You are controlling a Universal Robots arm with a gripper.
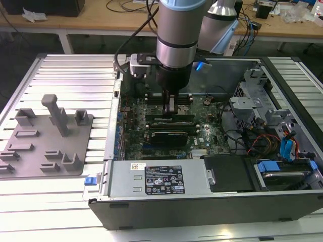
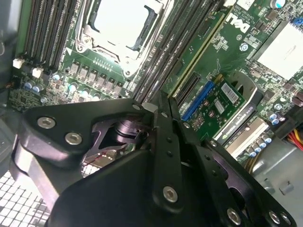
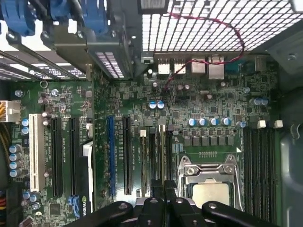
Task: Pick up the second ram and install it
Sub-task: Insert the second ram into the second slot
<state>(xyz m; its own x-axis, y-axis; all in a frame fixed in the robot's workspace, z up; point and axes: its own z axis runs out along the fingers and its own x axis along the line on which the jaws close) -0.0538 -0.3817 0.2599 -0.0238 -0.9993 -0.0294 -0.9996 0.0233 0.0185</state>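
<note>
Matt plastic fixture [image 1: 48, 145], ribbed metal table [image 1: 75, 75], seemingly matt hand [image 2: 163, 101]

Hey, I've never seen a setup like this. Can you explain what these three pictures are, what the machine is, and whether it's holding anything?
The machine is a robot arm that reaches down into an open computer case, which lies on a slatted metal table. The exterior view is taken by a camera off the arm. Both wrist views come from cameras riding on the arm, and they look past the black gripper at the green motherboard. Beside the case lies a grey fixture plate. The gripper is shut on what looks like the second ram, a thin green stick seen edge-on.
</note>
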